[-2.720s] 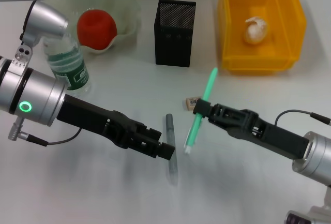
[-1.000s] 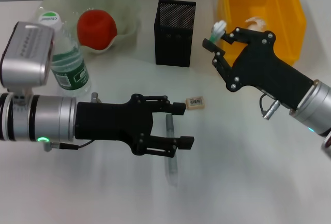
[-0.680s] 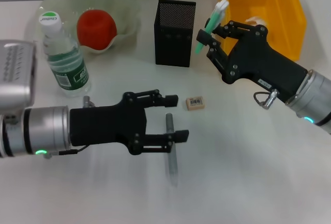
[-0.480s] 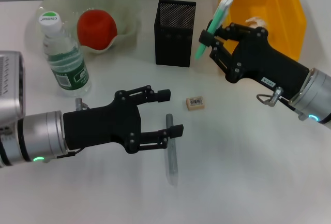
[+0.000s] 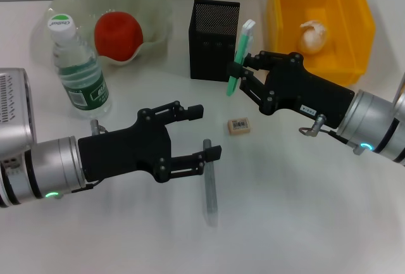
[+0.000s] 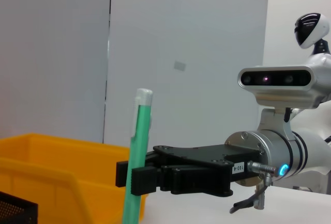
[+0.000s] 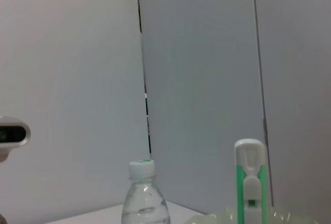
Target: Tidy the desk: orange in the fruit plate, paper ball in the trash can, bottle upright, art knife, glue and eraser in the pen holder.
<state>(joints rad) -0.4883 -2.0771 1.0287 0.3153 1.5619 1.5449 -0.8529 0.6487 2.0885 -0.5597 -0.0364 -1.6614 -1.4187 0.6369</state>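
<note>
Green plastic, the art knife (image 5: 239,57) has swung left since a moment ago and now stands nearly upright, white tip up, just beside the pen holder (image 5: 214,31), pinched in the right gripper (image 5: 238,75). The right wrist view alone shows its slider face (image 7: 250,182). The left gripper (image 5: 201,132), fingers spread and holding nothing, hovers with the grey glue stick (image 5: 209,186) at its fingertips and the eraser (image 5: 239,125) just beyond.

orange (image 5: 117,35) sits in the fruit plate (image 5: 152,2), paper ball (image 5: 313,35) in the yellow trash can (image 5: 354,40), bottle (image 5: 77,70) upright. Green art knife (image 5: 239,56) is held near-upright beside the mesh pen holder (image 5: 214,32); eraser (image 5: 239,126) and grey glue (image 5: 209,182) lie flat.
</note>
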